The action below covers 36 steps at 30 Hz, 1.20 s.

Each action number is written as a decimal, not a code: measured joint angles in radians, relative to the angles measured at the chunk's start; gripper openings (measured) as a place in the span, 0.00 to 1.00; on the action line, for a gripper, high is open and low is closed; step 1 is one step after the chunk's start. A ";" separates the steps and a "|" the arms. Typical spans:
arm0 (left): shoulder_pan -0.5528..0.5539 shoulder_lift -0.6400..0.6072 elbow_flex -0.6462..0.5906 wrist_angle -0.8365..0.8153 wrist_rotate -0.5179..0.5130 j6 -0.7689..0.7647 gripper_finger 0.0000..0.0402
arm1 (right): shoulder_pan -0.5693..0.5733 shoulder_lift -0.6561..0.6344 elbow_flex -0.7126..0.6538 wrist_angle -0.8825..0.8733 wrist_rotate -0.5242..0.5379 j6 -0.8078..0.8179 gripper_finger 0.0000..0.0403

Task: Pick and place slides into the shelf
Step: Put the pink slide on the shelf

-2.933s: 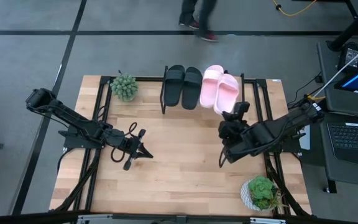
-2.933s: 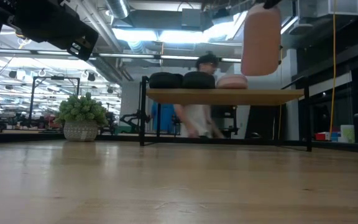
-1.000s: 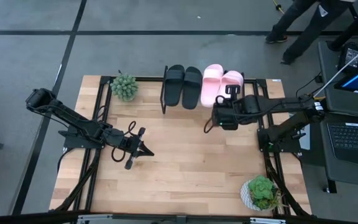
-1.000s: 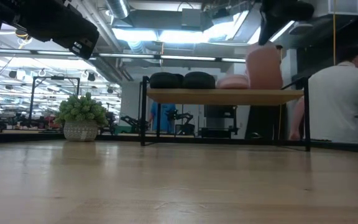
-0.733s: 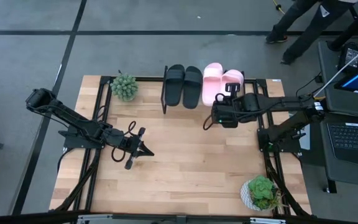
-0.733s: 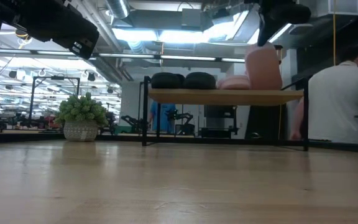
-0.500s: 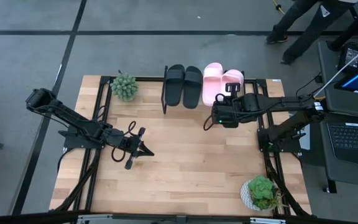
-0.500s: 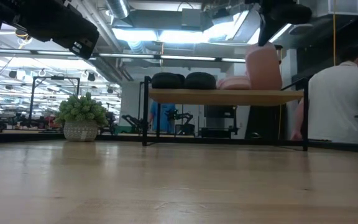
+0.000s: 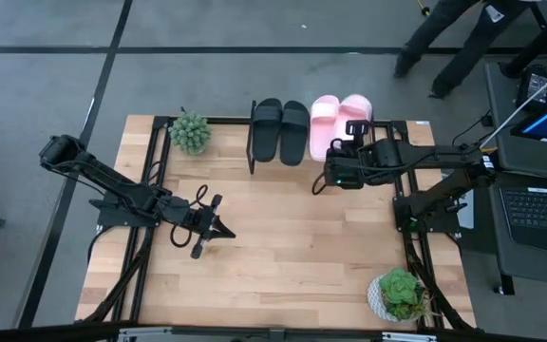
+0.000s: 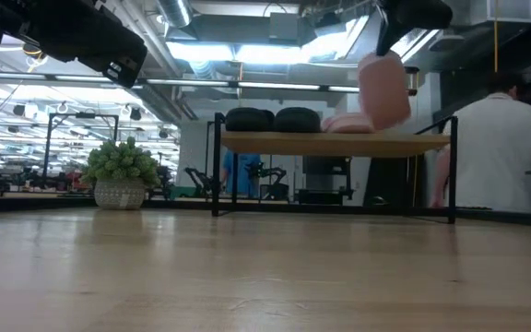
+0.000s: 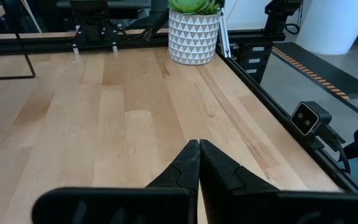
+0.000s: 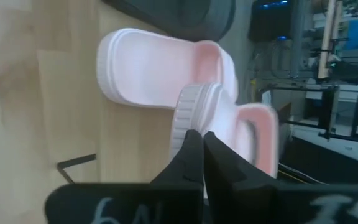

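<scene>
The shelf [image 9: 254, 157] stands at the table's far edge, its plank top [image 10: 335, 142] on a black frame. Two black slides [image 9: 280, 131] and one pink slide [image 9: 325, 128] lie flat on it, side by side. My right gripper [image 9: 355, 128] is above the shelf's right part, shut on the second pink slide [image 10: 383, 88], which tilts above the plank. In the right wrist view this slide [image 12: 241, 124] sits next to the resting pink one [image 12: 160, 68]. My left gripper [image 9: 215, 228] is shut over the table's left middle, holding nothing. My right gripper pinches the second pink slide between its two fingers at the ridged rim [image 12: 188, 115] of its near end, coming from above and the near side. The slide hangs tilted below the fingers. Whether its lower end [image 10: 390, 122] touches the shelf, I cannot tell.
A small potted plant [image 9: 191, 132] stands left of the shelf and another [image 9: 397, 293] at the table's near right corner. Bare wooden tabletop [image 9: 273, 237] lies between the arms. A person [image 10: 496, 148] moves in the room beyond the far edge.
My right gripper has moved a little toward the far edge, staying shut. The pink slide it holds has gone from nearly upright to tilted and now reaches farther over the shelf. The person beyond the table has walked on.
</scene>
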 joint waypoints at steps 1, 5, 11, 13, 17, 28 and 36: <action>0.000 0.000 0.000 0.000 0.000 0.000 0.01 | 0.000 0.000 0.000 -0.001 -0.010 0.000 0.00; 0.000 0.000 0.000 0.000 0.000 0.000 0.01 | 0.000 0.000 -0.003 0.000 -0.030 0.004 0.00; 0.000 0.000 0.000 0.000 0.000 0.000 0.01 | -0.011 0.000 -0.021 -0.004 -0.032 0.003 0.00; 0.000 0.000 0.000 0.000 0.000 0.000 0.01 | -0.019 0.000 -0.025 -0.005 -0.027 0.000 0.00; 0.000 0.000 0.000 0.000 0.000 0.000 0.01 | -0.041 0.000 -0.038 -0.006 -0.026 -0.009 0.00; 0.000 0.000 0.000 0.000 0.000 0.000 0.01 | -0.080 0.000 -0.039 0.031 -0.037 -0.034 0.00; 0.000 0.000 0.000 0.000 0.000 0.000 0.01 | -0.080 0.001 -0.039 0.034 -0.091 -0.023 0.00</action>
